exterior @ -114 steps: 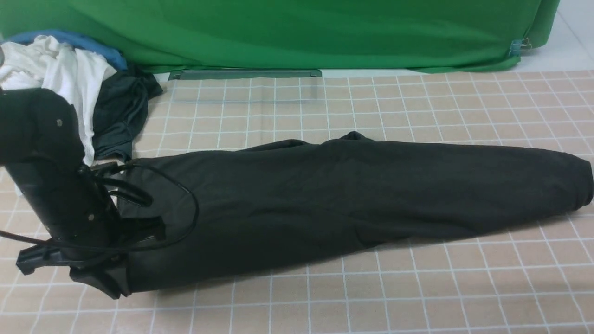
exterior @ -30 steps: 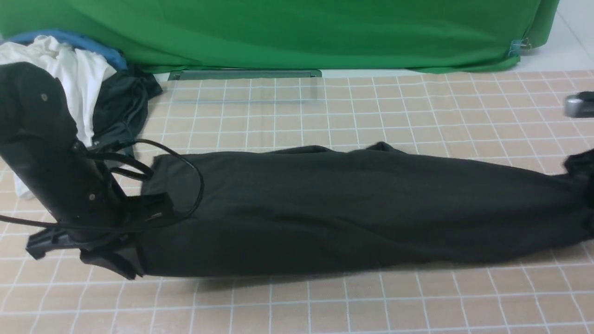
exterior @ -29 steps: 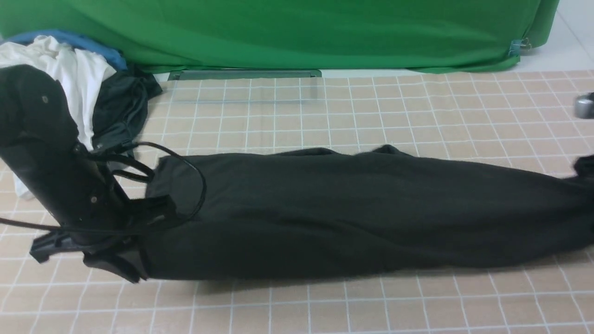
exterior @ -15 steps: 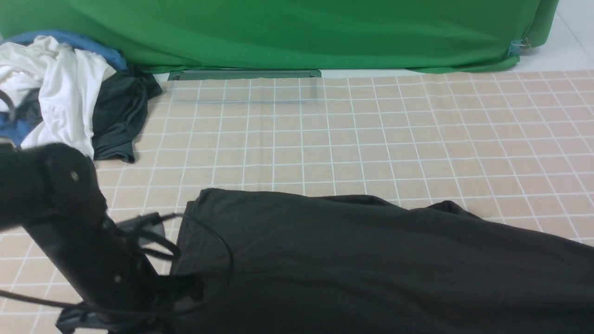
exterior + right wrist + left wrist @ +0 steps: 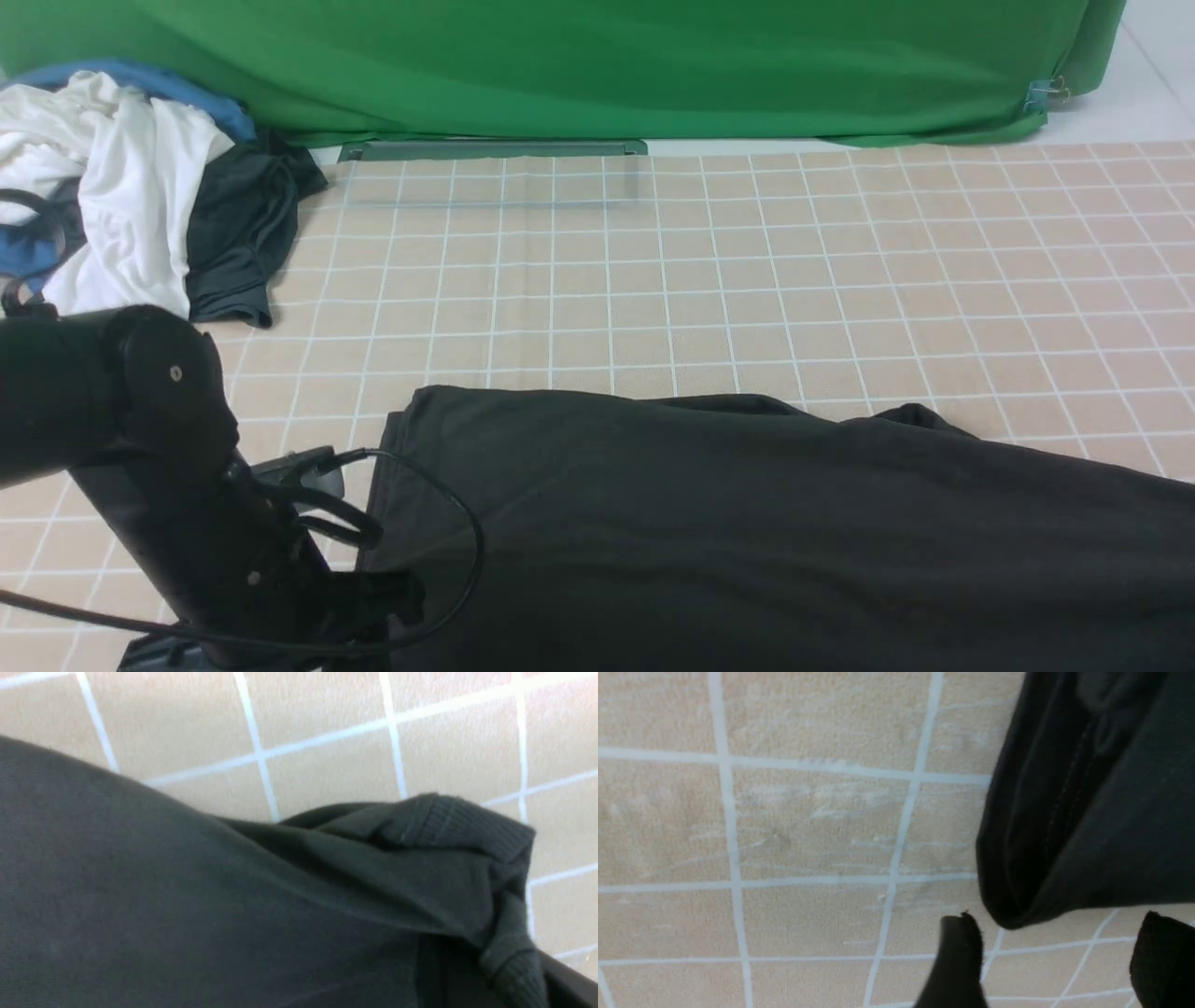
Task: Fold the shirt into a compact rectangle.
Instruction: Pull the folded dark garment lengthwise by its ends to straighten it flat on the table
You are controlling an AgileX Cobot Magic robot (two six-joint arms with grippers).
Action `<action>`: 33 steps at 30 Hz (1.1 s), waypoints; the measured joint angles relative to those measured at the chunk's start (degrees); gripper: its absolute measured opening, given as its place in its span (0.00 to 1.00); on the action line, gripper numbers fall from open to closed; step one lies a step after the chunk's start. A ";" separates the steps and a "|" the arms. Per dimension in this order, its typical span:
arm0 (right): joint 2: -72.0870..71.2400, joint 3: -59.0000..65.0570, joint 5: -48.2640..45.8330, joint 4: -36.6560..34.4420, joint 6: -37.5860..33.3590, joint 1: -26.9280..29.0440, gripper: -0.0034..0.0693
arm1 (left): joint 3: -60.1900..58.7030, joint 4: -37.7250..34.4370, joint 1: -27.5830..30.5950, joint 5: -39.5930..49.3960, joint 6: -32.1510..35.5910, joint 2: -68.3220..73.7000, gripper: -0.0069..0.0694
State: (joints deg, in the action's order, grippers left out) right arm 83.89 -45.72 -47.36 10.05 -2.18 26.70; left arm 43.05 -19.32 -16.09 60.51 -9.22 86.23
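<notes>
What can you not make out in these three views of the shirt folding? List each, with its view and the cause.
Shirt: front view, near and right parts cut off by the frame's edges.
Left pincer: left wrist view, only fingertips show, the rest cut off.
Right pincer: right wrist view, bunched collar hides its grip.

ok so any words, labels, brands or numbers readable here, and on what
None readable. The black shirt shows plain fabric in all three views, no print or label showing. The clothes heap, green backdrop and checked mat bear no text.
</notes>
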 joint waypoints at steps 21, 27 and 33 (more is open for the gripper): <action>7.58 0.11 3.23 0.73 -0.12 0.00 0.71 | 9.33 1.46 0.00 2.79 -0.47 0.00 0.85; 11.41 -0.25 4.56 0.64 -0.12 0.00 0.68 | 9.33 1.46 0.00 2.79 -0.86 0.00 0.85; 12.22 -0.75 3.37 -3.29 -0.88 -0.05 0.25 | 9.33 1.46 0.00 1.98 -1.04 0.00 0.85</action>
State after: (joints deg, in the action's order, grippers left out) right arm 96.11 -46.47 -43.99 6.77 -3.06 26.65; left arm 52.38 -17.87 -16.09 62.49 -10.26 86.23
